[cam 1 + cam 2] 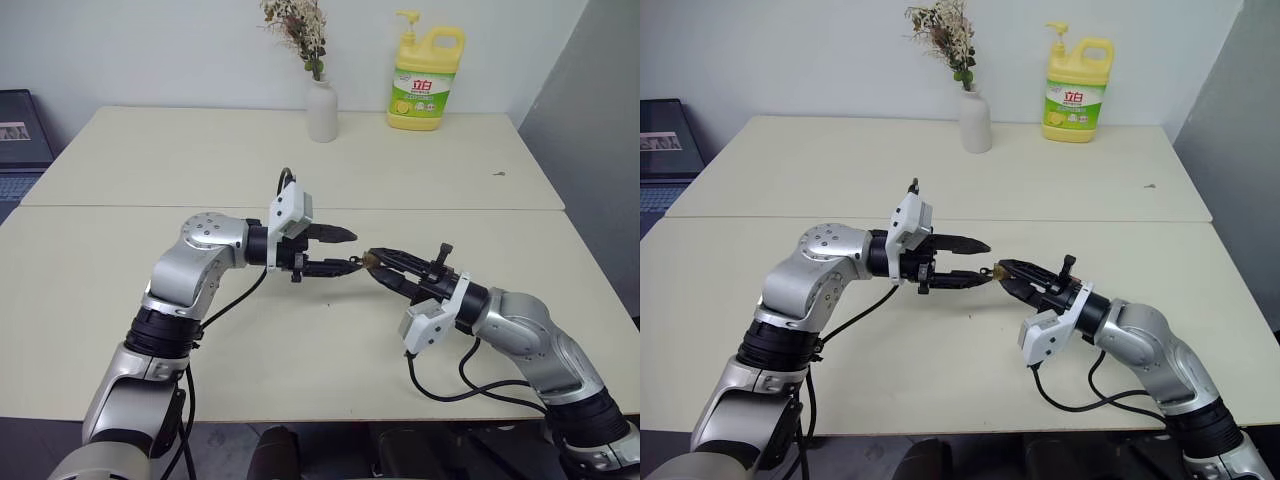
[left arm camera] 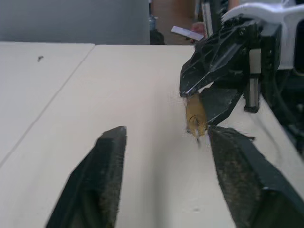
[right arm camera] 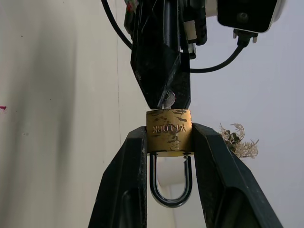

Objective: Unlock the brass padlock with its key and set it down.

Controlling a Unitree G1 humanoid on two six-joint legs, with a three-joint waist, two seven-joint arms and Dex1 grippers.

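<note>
Vase, soap bottle far behind.

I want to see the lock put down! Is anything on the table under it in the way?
Nothing visible blocks it. The brass padlock sits clamped in the right gripper above bare table. The vase and soap bottle stand far back.

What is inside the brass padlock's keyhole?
A silvery key sticks out of the brass padlock, which the right gripper clamps. Its blade is hidden inside the body; the left gripper, open, partly covers its head.
</note>
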